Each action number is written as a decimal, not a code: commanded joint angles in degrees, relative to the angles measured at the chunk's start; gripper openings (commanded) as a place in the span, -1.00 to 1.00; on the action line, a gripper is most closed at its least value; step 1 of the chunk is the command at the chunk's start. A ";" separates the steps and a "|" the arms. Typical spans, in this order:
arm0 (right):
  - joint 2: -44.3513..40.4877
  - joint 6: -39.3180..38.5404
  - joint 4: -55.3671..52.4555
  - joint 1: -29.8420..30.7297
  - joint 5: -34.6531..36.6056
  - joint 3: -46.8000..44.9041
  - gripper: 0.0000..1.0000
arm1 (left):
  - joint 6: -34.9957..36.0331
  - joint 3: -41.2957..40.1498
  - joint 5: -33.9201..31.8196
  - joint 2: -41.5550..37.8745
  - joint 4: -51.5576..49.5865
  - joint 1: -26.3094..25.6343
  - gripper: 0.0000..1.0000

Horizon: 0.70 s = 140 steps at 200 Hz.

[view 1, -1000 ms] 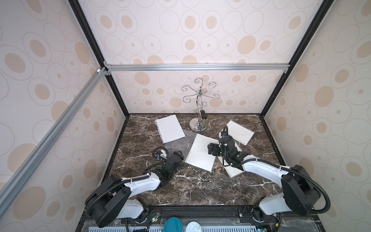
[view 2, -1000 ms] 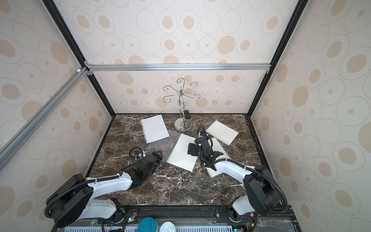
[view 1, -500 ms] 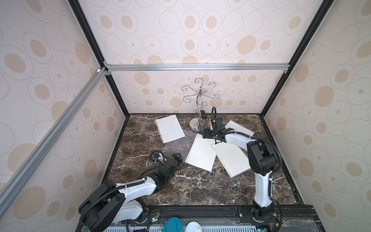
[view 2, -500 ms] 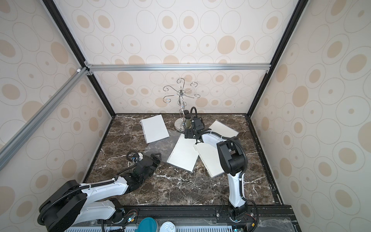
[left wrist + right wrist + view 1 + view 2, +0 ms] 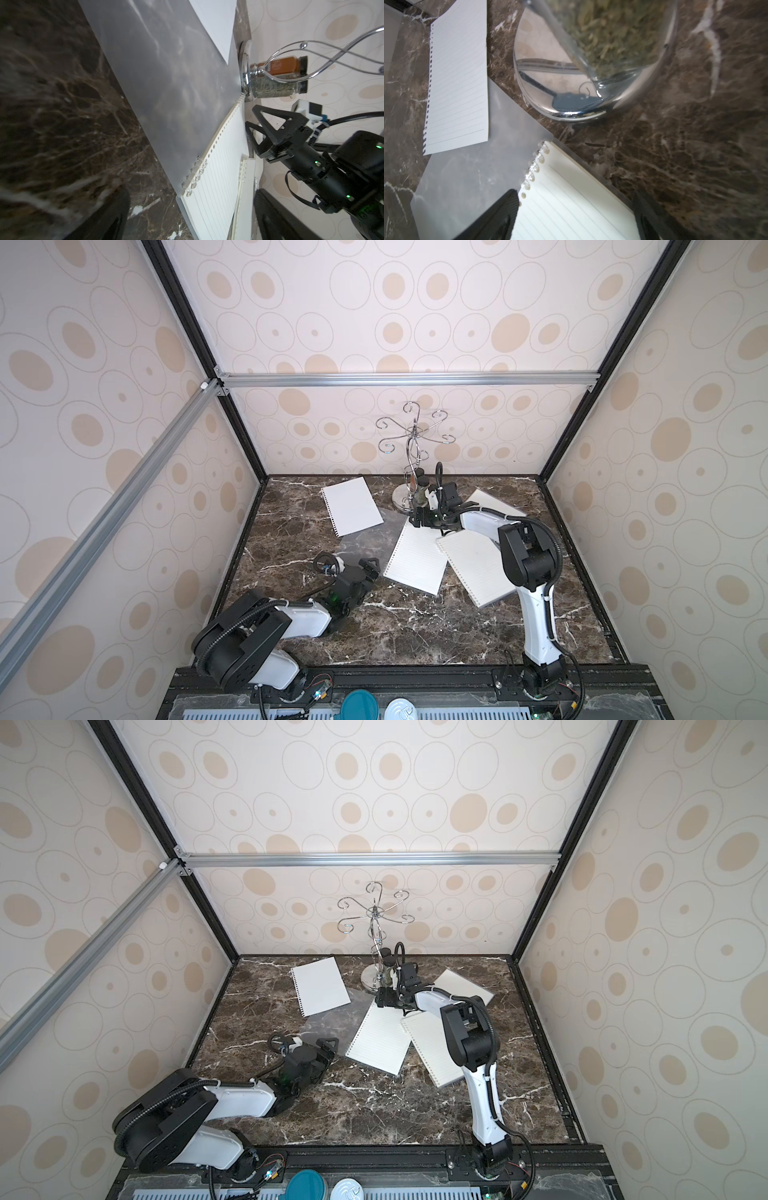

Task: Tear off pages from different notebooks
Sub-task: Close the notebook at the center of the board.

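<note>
Right wrist | right hand (image 5: 574,194) released, jaws over open notebook (image 5: 566,220) coil corner | left hand (image 5: 371,567) released, near its cover (image 5: 368,537)

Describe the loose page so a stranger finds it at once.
On the dark marble table, find the chrome hook stand at the back. On its side nearer the left arm lies the loose page: one flat sheet with no coil, unlike the open notebook beside it.

Both top views looked steeply down over the whole marble table (image 5: 415,635); both wrist cameras sat close, sharing the open notebook (image 5: 220,176).
</note>
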 commanded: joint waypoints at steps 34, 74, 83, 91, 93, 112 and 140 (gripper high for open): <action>-0.10 3.60 2.41 3.73 -5.78 -9.42 0.75 | -5.70 -1.22 4.39 5.99 0.14 0.97 0.85; -0.90 4.55 3.70 6.30 -6.72 -11.20 0.74 | -4.94 -0.20 4.03 7.13 -1.86 1.83 0.84; -0.74 4.68 3.79 6.71 -6.73 -11.15 0.73 | -4.82 -0.45 3.33 6.57 -1.61 1.98 0.84; -0.61 4.87 3.98 7.05 -6.70 -11.24 0.73 | -4.19 -0.49 2.56 5.82 -1.44 2.07 0.83; -0.63 4.89 4.05 7.07 -6.68 -11.25 0.73 | -4.05 -0.45 2.37 5.63 -1.51 2.07 0.83; -0.63 5.27 4.65 7.16 -6.15 -11.79 0.73 | -1.68 0.65 -0.49 2.55 -4.63 2.58 0.71; -0.63 4.73 4.26 7.16 -5.09 -11.85 0.73 | 2.26 3.22 -7.89 -4.28 -14.72 2.86 0.51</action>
